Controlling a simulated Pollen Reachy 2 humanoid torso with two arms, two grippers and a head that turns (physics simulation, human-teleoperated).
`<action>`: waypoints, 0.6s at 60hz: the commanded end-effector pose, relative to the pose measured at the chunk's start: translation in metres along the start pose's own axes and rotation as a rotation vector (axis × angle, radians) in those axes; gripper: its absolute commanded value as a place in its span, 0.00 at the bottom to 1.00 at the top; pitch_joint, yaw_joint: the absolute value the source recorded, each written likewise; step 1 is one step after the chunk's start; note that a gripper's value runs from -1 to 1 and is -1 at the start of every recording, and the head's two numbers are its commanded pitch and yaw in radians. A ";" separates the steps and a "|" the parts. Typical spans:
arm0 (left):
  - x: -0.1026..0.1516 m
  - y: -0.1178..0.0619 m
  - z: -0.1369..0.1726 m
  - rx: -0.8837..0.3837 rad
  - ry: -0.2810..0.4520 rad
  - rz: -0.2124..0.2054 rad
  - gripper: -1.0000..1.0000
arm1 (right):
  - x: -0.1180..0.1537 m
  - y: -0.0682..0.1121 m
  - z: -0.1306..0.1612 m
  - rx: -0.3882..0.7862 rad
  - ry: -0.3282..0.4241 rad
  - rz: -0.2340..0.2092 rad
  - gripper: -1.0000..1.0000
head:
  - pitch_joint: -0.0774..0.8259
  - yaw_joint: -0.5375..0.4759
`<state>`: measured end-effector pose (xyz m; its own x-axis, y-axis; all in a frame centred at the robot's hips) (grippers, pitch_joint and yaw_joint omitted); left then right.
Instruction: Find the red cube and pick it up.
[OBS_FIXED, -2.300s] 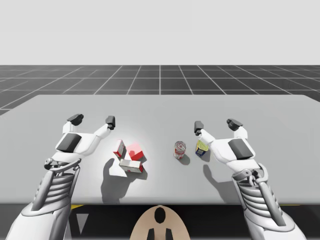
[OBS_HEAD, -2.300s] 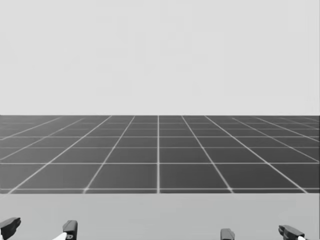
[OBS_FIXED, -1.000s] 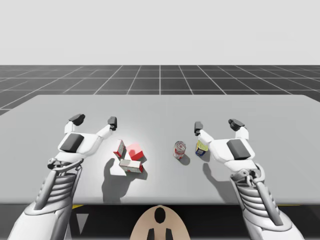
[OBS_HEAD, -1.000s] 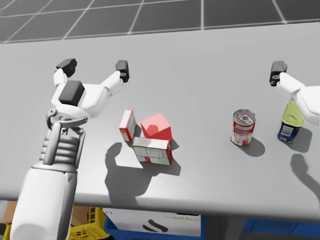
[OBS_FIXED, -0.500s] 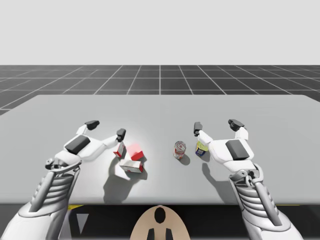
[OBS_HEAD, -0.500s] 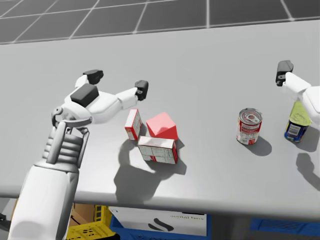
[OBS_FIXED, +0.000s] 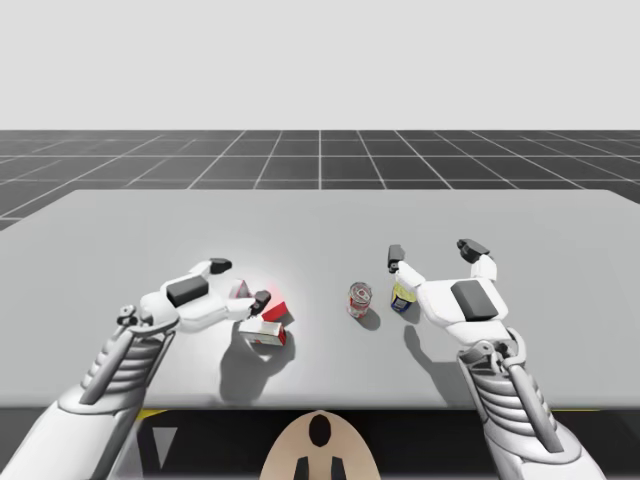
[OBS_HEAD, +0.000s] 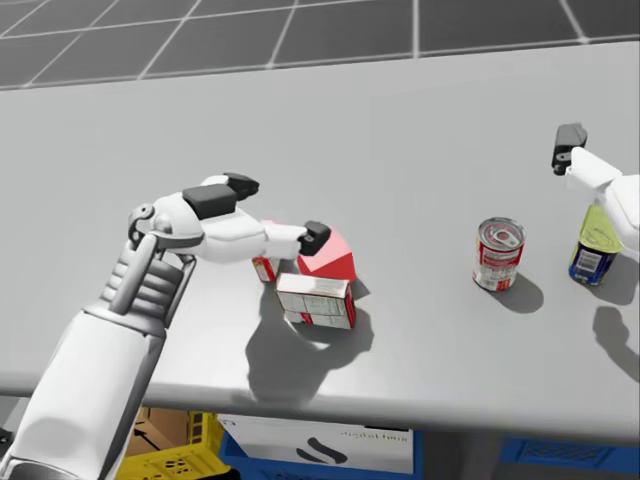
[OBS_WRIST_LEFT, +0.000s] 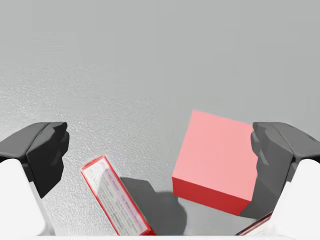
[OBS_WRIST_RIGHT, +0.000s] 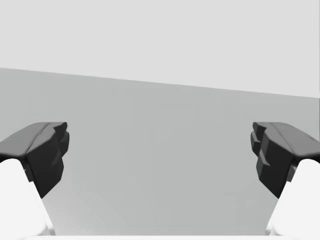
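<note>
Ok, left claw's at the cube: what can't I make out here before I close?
Head view: the left claw covers most of the upright box and a corner of the red cube.
Left wrist view: cannot tell whether the claw touches the cube; the lying box is cut off by the edge.
High view: the right claw covers part of the yellow can.

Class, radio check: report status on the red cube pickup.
Left tool open, above red cube, no grip yet. Right tool open. Upright red-and-white box also below the left tool, beside the cube.
</note>
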<state>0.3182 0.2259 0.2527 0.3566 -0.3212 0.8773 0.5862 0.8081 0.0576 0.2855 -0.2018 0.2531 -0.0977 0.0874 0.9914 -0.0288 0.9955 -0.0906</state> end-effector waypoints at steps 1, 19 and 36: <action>0.000 -0.009 -0.016 -0.058 0.083 -0.042 0.00 | 0.000 0.002 0.000 0.000 0.002 -0.016 0.00 | 0.82 0.73; 0.001 -0.021 -0.039 -0.101 0.131 -0.062 0.00 | 0.000 0.002 0.001 0.003 0.003 -0.016 0.00 | 0.82 0.72; -0.002 -0.019 -0.061 -0.097 0.198 -0.062 0.00 | 0.000 0.001 0.001 0.005 0.003 -0.013 0.00 | 0.83 0.71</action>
<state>0.3435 0.1853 0.2265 0.4035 -0.4317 0.8067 0.6927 0.7202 0.0389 0.2851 -0.2030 0.2535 -0.0973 0.0880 0.9914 -0.0319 0.9953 -0.0915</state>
